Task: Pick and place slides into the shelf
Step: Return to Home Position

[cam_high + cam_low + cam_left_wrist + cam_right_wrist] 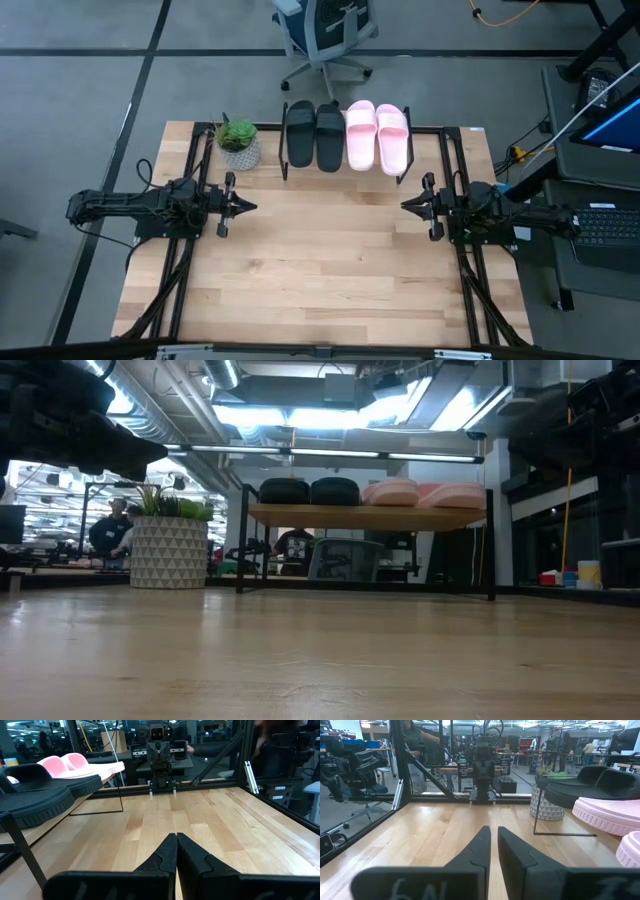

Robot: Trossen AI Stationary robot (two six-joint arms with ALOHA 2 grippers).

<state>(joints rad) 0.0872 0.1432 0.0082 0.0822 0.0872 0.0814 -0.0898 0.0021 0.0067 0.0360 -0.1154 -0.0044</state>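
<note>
All four slides lie side by side, soles down, on the shelf's (365,515) light top board at the table's far edge. The two black slides (314,135) are on the left and the two pink slides (377,136) on the right. In the low view the black pair (308,491) and the pink pair (425,493) show above the board. My left gripper (250,207) is shut and hovers over the table's left-middle. My right gripper (405,205) is shut over the right-middle and faces the left one. Neither gripper holds anything.
A potted plant in a white patterned pot (238,145) stands left of the shelf near the far edge. Black frame rails (190,270) run along both sides of the table. The bare wooden tabletop (325,260) lies between the grippers. An office chair (325,35) stands beyond the table.
</note>
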